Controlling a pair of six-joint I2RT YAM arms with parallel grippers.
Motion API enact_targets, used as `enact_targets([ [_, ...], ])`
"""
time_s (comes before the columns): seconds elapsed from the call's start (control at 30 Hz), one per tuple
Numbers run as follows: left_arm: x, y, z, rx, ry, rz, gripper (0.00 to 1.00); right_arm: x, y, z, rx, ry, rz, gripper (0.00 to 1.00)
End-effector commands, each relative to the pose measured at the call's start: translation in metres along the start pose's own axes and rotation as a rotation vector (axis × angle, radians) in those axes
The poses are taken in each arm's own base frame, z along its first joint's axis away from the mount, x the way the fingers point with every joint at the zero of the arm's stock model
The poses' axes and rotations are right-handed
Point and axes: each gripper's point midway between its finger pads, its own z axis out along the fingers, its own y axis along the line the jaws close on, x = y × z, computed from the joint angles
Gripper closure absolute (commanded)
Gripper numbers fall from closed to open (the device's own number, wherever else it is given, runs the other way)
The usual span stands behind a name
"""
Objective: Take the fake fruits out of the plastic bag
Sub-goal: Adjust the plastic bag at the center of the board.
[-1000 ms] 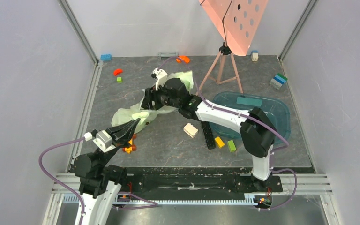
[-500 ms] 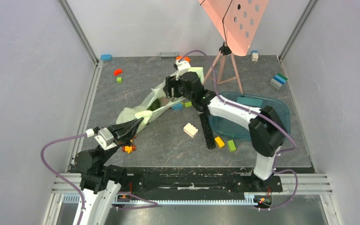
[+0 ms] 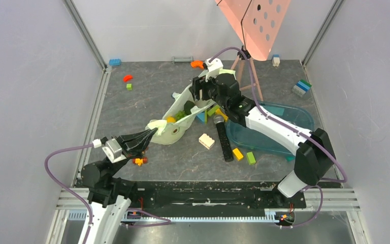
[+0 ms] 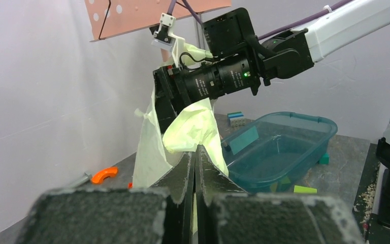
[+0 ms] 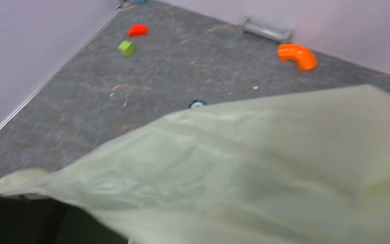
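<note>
Bag between left tool, right tool

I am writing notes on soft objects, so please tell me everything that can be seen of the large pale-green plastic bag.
The thin, crinkly, translucent pale-green plastic bag is stretched at a slant between both arms, above the grey table. The left gripper is shut on its near, lower end; the right gripper holds its far end raised. Its middle sags in folds. Small coloured pieces lie beside and under it; a few more can be seen inside.
</note>
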Motion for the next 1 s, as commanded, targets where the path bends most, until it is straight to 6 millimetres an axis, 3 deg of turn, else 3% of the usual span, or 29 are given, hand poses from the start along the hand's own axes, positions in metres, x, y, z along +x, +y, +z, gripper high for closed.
enact_targets([
  [0.0,0.008,-0.006,-0.006,0.014,0.001,-0.024,0.98,0.041,0.046,-0.009,-0.269,0.107,-0.017,0.26],
  [0.13,0.016,-0.005,-0.010,-0.004,0.006,-0.042,0.98,0.067,0.077,-0.015,-0.377,0.161,-0.017,0.22],
  [0.27,0.022,-0.001,-0.013,-0.036,0.032,-0.043,0.98,0.084,0.094,-0.012,-0.417,0.190,-0.002,0.20],
  [0.53,0.034,0.030,-0.022,-0.213,0.130,-0.012,0.98,0.108,0.111,0.018,-0.423,0.240,0.032,0.15],
  [0.97,0.040,0.020,-0.019,-0.145,0.143,-0.015,0.98,0.139,0.140,0.055,-0.439,0.331,0.074,0.17],
])
